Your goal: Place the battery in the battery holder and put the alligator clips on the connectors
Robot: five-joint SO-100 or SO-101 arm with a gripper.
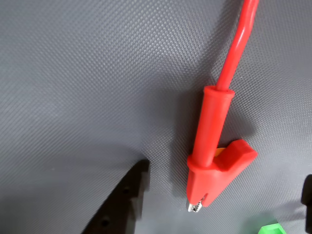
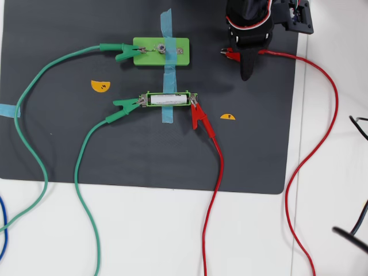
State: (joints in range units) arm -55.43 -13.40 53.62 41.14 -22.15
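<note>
My gripper (image 1: 222, 195) hangs spread wide around the last red alligator clip (image 1: 214, 161), not gripping it. Battery (image 2: 168, 99) sits in the battery holder (image 2: 168, 92); three clips are on. Next: grip, carry it to the light-green block's right connector (image 2: 180, 50)

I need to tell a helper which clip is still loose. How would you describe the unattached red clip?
On the dark mat, look near the top right, under the black arm. The red clip lies there beside the gripper, touching no tab. The other red clip bites the battery holder.
</note>
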